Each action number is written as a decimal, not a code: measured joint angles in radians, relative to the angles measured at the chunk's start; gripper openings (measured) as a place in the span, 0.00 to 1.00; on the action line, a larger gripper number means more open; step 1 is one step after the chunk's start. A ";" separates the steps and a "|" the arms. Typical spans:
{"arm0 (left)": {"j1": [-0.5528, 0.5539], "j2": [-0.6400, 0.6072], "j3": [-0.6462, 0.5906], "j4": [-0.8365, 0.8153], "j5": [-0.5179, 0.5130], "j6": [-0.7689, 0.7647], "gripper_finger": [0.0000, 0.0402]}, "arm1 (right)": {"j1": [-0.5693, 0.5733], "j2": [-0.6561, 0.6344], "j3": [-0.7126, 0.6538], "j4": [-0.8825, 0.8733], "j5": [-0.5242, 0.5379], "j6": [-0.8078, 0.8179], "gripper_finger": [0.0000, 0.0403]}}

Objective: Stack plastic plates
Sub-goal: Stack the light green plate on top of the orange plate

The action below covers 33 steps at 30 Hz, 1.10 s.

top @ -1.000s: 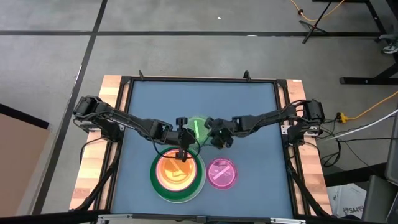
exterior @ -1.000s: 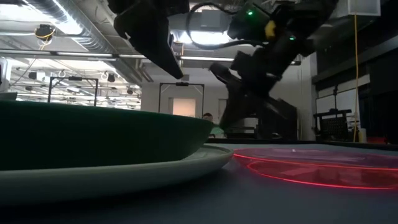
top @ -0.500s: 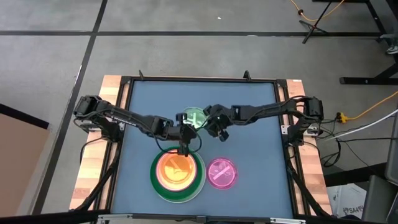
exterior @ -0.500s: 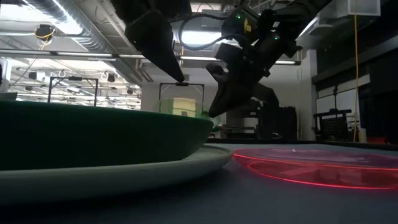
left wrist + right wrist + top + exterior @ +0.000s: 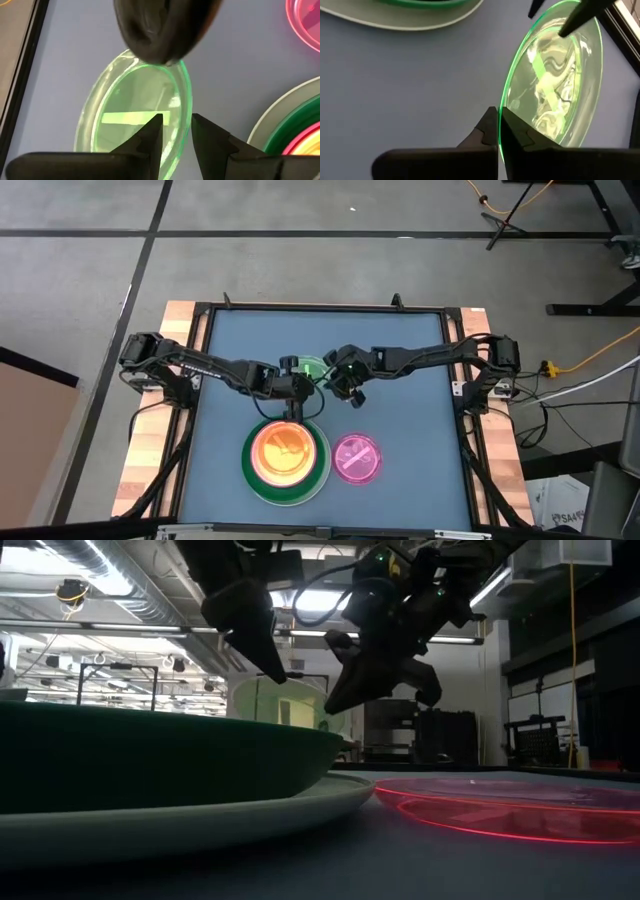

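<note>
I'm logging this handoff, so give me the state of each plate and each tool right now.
small green plate: tilted up on edge, off the stack
right tool: shut on its rim
left tool: open, fingers astride the opposite rim
orange plate: flat, top of stack
dark green plate: stacked on the white plate
small pink plate: flat on table, unstacked

- The stack of plates (image 5: 286, 461) sits on the table (image 5: 400, 350) at its near edge, a little left of centre.
- A single plate (image 5: 357, 458) lies flat on the table just right of the stack, apart from it.
- Another plate (image 5: 316, 369) stands tilted on edge behind the stack, near the table's middle.
- The left gripper (image 5: 297, 385) is at the tilted plate's left side, its fingers straddling the rim.
- The right gripper (image 5: 338, 381) pinches the rim on the plate's right side.
</note>
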<state>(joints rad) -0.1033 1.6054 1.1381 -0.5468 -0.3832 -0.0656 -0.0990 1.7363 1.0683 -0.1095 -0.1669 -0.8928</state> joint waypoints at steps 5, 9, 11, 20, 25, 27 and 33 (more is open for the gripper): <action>0.004 0.000 0.000 -0.002 0.001 0.001 0.24 | 0.000 -0.001 0.000 0.001 -0.035 -0.001 0.00; 0.004 0.000 0.000 -0.021 0.001 0.001 0.24 | 0.000 -0.001 0.000 0.006 -0.036 -0.004 0.00; 0.004 0.000 0.000 -0.044 0.001 0.000 0.24 | 0.000 -0.001 0.000 0.006 -0.036 -0.011 0.00; 0.004 0.000 0.000 -0.131 0.014 0.000 0.24 | 0.001 -0.002 0.000 0.031 -0.088 -0.058 0.00; 0.004 0.000 0.000 -0.131 0.030 -0.001 0.24 | 0.001 -0.002 0.000 0.060 -0.107 -0.059 0.00; 0.004 0.000 0.000 -0.131 0.030 -0.001 0.24 | 0.001 -0.002 0.000 0.060 -0.108 -0.059 0.00; 0.004 0.000 0.000 -0.130 0.030 -0.001 0.20 | 0.001 -0.002 0.000 0.059 -0.108 -0.059 0.00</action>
<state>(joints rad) -0.0994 1.6054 1.1381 -0.6773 -0.3531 -0.0666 -0.0982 1.7344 1.0687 -0.0510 -0.2745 -0.9516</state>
